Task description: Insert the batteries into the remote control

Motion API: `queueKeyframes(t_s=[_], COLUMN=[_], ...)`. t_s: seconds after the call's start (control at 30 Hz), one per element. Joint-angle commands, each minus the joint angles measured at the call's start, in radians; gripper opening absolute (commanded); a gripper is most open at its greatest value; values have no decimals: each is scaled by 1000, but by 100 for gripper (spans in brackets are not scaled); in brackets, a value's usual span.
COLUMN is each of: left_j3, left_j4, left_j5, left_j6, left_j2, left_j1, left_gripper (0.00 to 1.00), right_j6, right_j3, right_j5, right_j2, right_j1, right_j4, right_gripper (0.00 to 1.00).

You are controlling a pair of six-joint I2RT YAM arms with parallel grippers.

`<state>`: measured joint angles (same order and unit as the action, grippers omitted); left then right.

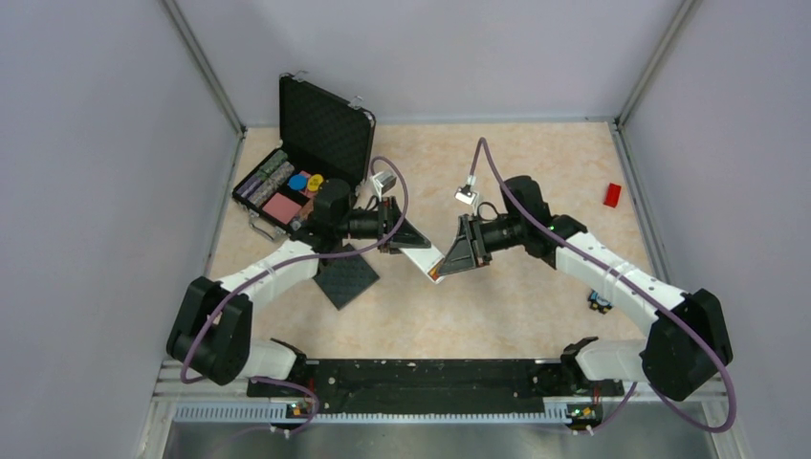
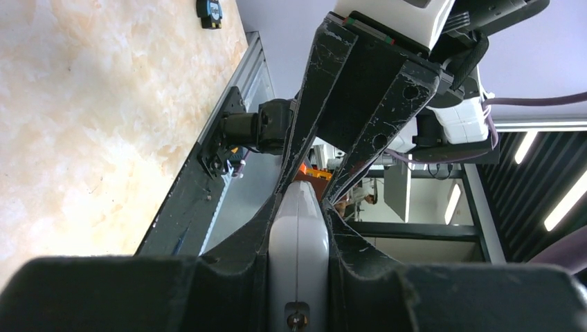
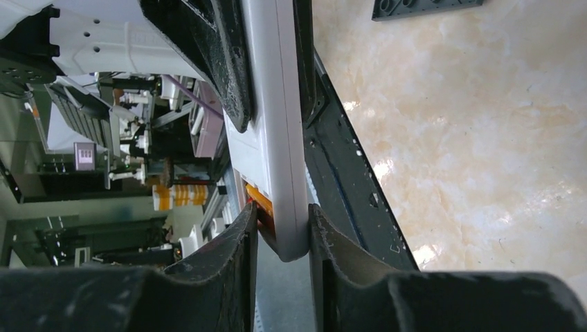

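White-grey plastic is the centre of the scene: the remote control (image 1: 424, 256) hangs in the air above the marbled desk (image 1: 536, 172), bridged between two robot arms. The left tool (image 2: 299, 207) is clenched on one end. The right tool (image 3: 282, 216) grasps the other end, with a finger pressed against each face. An orange-red sliver, seemingly one of the batteries (image 3: 257, 200), shows in the slot beside the right fingers; whether both are seated cannot be told. A black square pad (image 1: 346, 277) lies on the desk near the left arm. Loading looks well along, and the step in hand is probably pressing a cell home with the remote braced between both arms. The next move calls for a firm left hold and a gentle, square squeeze from the right, so that nothing pops out or twists loose.
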<state>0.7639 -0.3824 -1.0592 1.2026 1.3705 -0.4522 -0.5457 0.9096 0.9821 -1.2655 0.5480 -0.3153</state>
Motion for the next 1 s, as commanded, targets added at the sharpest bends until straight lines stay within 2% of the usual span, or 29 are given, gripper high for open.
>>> queueKeyframes(t_s=[0.0, 0.07, 0.1, 0.23, 0.3, 0.43, 0.5, 0.63, 0.8, 0.97], left_j3=[56, 56, 55, 55, 51, 24, -14, -93, -152, -167], left_j4=[-61, -61, -61, -26, 52, 176, 166, 140, 179, 255], left_j5=[-25, -24, -23, -1, 32, 110, 130, 155, 198, 237], left_j6=[33, 32, 32, 0, -46, -140, -153, -145, -150, -153], left_j2=[-10, -7, -8, -13, -28, -74, -101, -167, -235, -268], left_j1=[6, 7, 7, 18, 40, 101, 136, 204, 271, 333], left_gripper=[0, 0, 0, 0, 0, 0, 0, 0, 0, 0], right_j6=[35, 36, 35, 15, -8, -43, -33, 78, 360, 639], right_j3=[4, 8, 13, 35, 43, 41, 34, 48, 97, 224], right_j5=[-27, -33, -34, -49, -67, -106, -156, -422, -665, -770], right_j2=[-1, -3, -4, 1, 20, 51, 56, 14, -119, -317], right_j1=[4, 4, 4, 1, -16, -84, -106, -111, -83, -25], right_j4=[-1, -5, -7, -14, -11, -13, -17, -65, -17, -100], right_gripper=[22, 23, 27, 60, 69, 72, 72, 72, 72, 71])
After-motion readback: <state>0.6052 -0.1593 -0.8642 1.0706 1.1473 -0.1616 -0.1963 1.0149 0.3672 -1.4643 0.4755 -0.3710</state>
